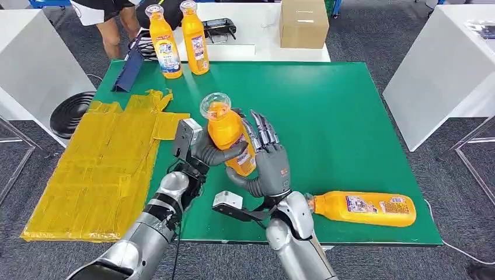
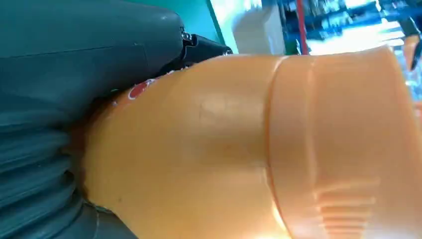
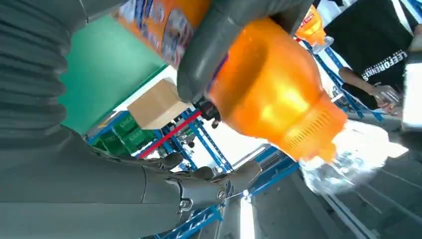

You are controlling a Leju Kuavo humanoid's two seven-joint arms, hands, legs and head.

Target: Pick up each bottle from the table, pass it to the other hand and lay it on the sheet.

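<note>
**Bottle held in the left hand above the bench**

The orange bottle stands nearly upright in mid-air over the green bench, clear cap uppermost and tilted slightly toward the robot's left. Only one hand grips it: the left hand wraps its fingers round the body from the left, and the right hand stands open on the right with its fingers raised alongside the label, thumb curled under. The left hand carries the weight. The yellow sheet lies to the left, draped over the bench's left edge, so the left hand is the nearer one for laying the bottle down, and the long axis would have to swing from upright to flat.

The bottle is smooth, glossy plastic with a ribbed neck and a paper label; the sheet is crinkled and thin. Another bottle lies on its side near the front edge, and two bottles stand at the back.
</note>
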